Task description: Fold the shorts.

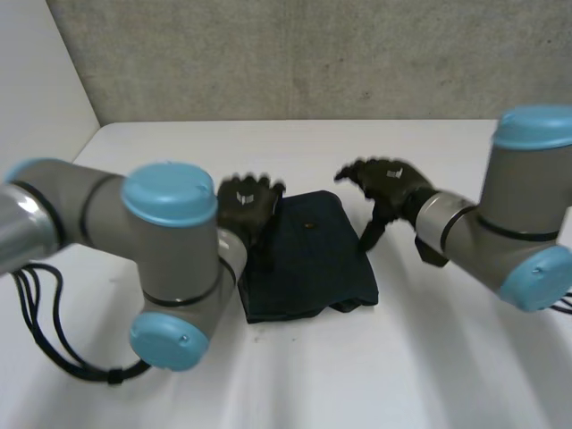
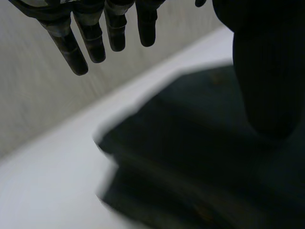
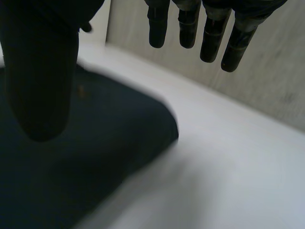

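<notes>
Shorts [image 1: 308,255] folded on table [image 1: 402,357], left hand [image 1: 246,204] and right hand [image 1: 389,183] flanking, both relaxed, empty

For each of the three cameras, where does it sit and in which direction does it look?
Head view: behind, between the arms, looking down at table and shorts; arms, left hand, right hand show.
Left wrist view: on that wrist, looking along the palm at the shorts; own fingers, thumb show.
Right wrist view: likewise on its wrist; own fingers, thumb show.
Wrist views share shorts, table, wall.
</notes>
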Motion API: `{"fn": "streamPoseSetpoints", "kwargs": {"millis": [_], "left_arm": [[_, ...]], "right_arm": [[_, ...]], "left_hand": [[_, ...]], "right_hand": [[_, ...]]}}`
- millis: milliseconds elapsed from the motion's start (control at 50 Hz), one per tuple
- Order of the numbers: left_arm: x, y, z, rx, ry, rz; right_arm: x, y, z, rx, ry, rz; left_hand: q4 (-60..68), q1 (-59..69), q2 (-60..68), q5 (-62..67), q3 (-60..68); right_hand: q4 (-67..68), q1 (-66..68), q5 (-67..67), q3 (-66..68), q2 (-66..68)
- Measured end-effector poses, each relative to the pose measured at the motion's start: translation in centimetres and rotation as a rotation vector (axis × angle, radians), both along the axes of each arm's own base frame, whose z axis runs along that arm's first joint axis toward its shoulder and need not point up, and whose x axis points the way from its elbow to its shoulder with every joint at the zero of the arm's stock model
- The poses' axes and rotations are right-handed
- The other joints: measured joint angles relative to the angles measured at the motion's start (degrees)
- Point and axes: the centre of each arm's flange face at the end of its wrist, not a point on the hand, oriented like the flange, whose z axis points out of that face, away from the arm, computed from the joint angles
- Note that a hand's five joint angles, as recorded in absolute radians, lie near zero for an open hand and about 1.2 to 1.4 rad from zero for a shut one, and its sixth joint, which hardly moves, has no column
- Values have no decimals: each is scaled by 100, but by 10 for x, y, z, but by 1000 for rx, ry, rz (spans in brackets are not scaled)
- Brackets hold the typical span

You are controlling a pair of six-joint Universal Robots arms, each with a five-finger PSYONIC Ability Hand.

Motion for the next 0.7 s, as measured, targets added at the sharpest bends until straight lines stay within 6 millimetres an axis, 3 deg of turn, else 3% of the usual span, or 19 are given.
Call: {"fn": "streamPoseSetpoints", "kwargs": {"millis": [20, 40, 80, 160, 260, 300, 340, 360, 380, 500, 540, 560, 640, 700], "left_arm": [[2, 2, -18, 69, -21, 22], [2, 2, -18, 69, -21, 22], [5, 2, -38, 128, -59, 56], [7, 0, -50, 136, -125, 67], [9, -1, -50, 103, -204, 53], [9, -1, -49, 94, -214, 50], [9, -2, -35, 58, -213, 46], [9, -2, -35, 58, -213, 46], [10, -3, -13, 15, -184, 50], [26, -8, 64, -127, -56, 96], [38, -9, 100, -188, -2, 127], [40, -9, 105, -195, 4, 131], [71, -5, 158, -238, 52, 193], [87, -3, 174, -213, 57, 228]], "right_arm": [[0, -1, -3, 2, 11, 1], [0, -1, -3, 2, 11, 1], [4, -10, -49, 35, 157, 13], [6, -11, -69, 44, 229, 14], [7, -9, -66, 12, 270, 14], [8, -9, -58, -9, 269, 13], [8, -8, -36, -62, 253, 10], [8, -8, -36, -62, 253, 10], [8, -7, -15, -111, 230, 4], [4, -3, 48, -256, 137, -66], [-3, -1, 84, -328, 80, -144], [-4, 0, 87, -334, 75, -154], [-20, 7, 129, -376, 29, -280], [-28, 12, 141, -367, 25, -324]], "left_hand": [[0, 0, -1, 0, 0], [0, 0, -1, 0, 0], [0, 0, 0, 0, 0], [0, 0, 0, 0, 0], [0, 0, 0, -10, 0], [0, 0, 0, -8, 0], [0, 0, 0, -9, 0], [0, 0, 0, -9, 0], [0, 0, 0, -9, 0], [0, 0, 0, -9, 0], [0, 0, 0, -9, 0], [0, 4, 0, -10, 0], [0, -1, 0, -9, 0], [0, -1, 0, -9, 0]], "right_hand": [[0, 0, 0, 0, 0], [0, 0, 0, 0, 0], [0, 0, 0, 0, 0], [0, -128, 0, 0, 0], [-1, -244, 0, 0, 0], [-1, -244, 0, 0, 0], [-1, -244, -12, 0, 0], [-1, -244, -12, 0, 0], [0, -244, -13, 0, 0], [0, -244, -12, 0, 0], [0, -244, -13, 0, 0], [0, -244, -13, 0, 0], [0, -244, -13, 0, 0], [0, -244, -13, 0, 0]]}}
